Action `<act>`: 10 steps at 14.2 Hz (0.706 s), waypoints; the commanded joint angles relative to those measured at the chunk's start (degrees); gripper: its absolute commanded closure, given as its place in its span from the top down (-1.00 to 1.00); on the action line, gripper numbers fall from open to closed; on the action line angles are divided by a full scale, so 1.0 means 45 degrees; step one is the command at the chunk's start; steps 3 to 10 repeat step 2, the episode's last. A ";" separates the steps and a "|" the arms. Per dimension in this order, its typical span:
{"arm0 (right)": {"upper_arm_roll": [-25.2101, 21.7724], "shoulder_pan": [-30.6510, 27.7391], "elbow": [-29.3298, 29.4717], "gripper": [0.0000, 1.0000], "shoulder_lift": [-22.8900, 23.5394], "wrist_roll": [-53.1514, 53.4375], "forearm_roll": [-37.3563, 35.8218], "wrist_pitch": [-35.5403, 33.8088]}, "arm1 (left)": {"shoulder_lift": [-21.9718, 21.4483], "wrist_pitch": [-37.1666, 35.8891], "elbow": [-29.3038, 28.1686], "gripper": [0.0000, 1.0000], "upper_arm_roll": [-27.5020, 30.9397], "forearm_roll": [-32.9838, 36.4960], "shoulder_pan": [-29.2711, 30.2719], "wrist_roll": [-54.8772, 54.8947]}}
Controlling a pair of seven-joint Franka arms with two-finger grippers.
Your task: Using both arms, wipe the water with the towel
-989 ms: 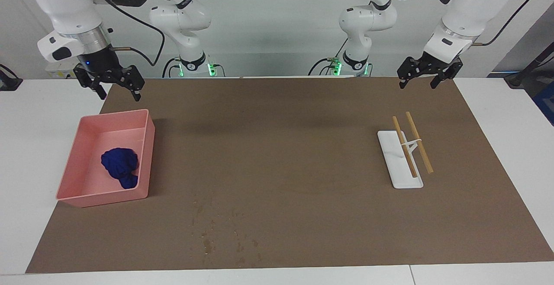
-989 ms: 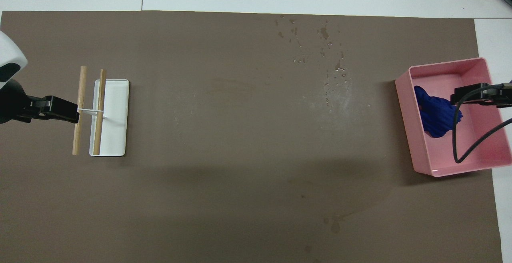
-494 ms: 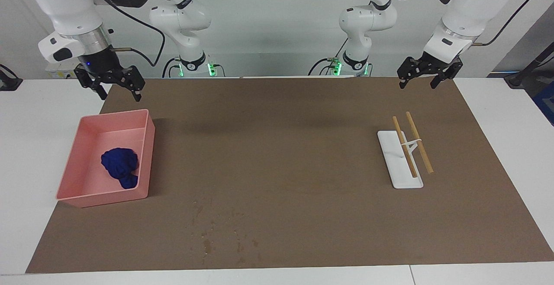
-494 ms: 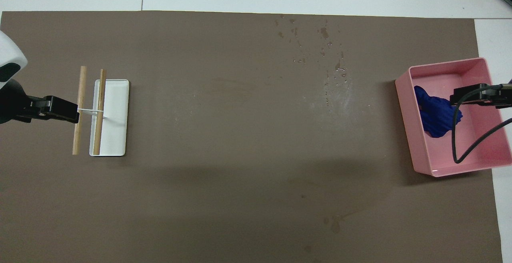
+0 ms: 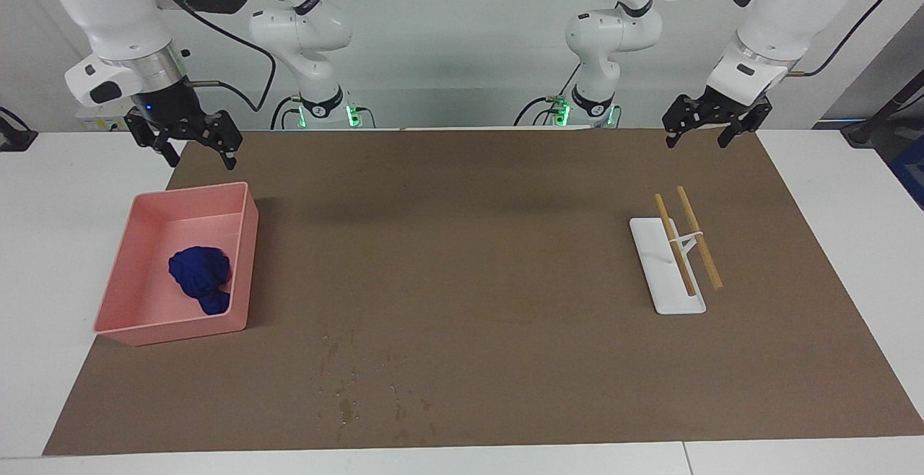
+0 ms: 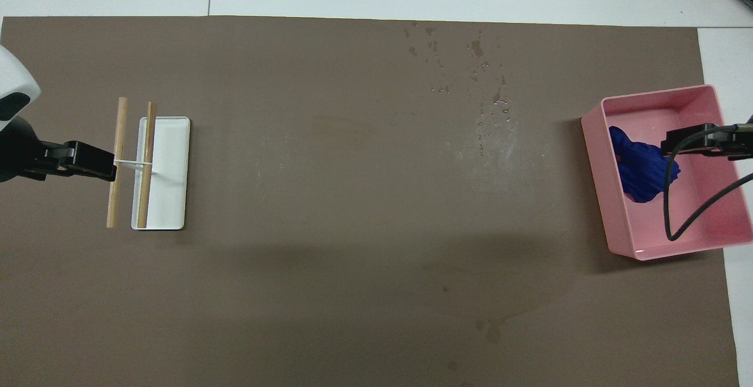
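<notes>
Your right pincer (image 5: 193,145) hangs open over the tabletop (image 5: 462,280) near the tray (image 5: 115,294) holding the towel (image 5: 201,276); your left pincer (image 5: 707,127), also open, waits near the rack (image 5: 668,273).

right arm (image 5: 115,6): glossy white shell, dark grey joint cover, silver wrist band above black claw, blue light, black cable looping off wrist | left arm (image 5: 783,6): same white shell, black cable, black claw | bases: white, green lights
</notes>
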 commanded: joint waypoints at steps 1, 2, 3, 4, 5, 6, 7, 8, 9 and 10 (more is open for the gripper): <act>0.0019 -0.0033 -0.0185 1.00 -0.0111 0.0048 0.0006 0.0101 | -0.0158 -0.0161 -0.0075 1.00 -0.0052 0.0131 0.0098 0.0037; 0.0000 -0.0033 -0.0185 1.00 -0.0111 0.0048 0.0006 0.0101 | -0.0139 -0.0161 -0.0075 1.00 -0.0052 0.0131 0.0098 0.0037; 0.0000 -0.0033 -0.0185 1.00 -0.0111 0.0048 0.0006 0.0101 | -0.0139 -0.0161 -0.0075 1.00 -0.0052 0.0131 0.0098 0.0037; 0.0000 -0.0033 -0.0185 1.00 -0.0111 0.0048 0.0006 0.0101 | -0.0139 -0.0161 -0.0075 1.00 -0.0052 0.0131 0.0098 0.0037; 0.0000 -0.0033 -0.0185 1.00 -0.0111 0.0048 0.0006 0.0101 | -0.0139 -0.0161 -0.0075 1.00 -0.0052 0.0131 0.0098 0.0037; 0.0000 -0.0033 -0.0185 1.00 -0.0111 0.0048 0.0006 0.0101 | -0.0139 -0.0161 -0.0075 1.00 -0.0052 0.0131 0.0098 0.0037; 0.0000 -0.0033 -0.0185 1.00 -0.0111 0.0048 0.0006 0.0101 | -0.0139 -0.0161 -0.0075 1.00 -0.0052 0.0131 0.0098 0.0037; 0.0000 -0.0033 -0.0185 1.00 -0.0111 0.0048 0.0006 0.0101 | -0.0139 -0.0161 -0.0075 1.00 -0.0052 0.0131 0.0098 0.0037; 0.0000 -0.0033 -0.0185 1.00 -0.0111 0.0048 0.0006 0.0101 | -0.0139 -0.0161 -0.0075 1.00 -0.0052 0.0131 0.0098 0.0037; 0.0000 -0.0033 -0.0185 1.00 -0.0111 0.0048 0.0006 0.0101 | -0.0139 -0.0161 -0.0075 1.00 -0.0052 0.0131 0.0098 0.0037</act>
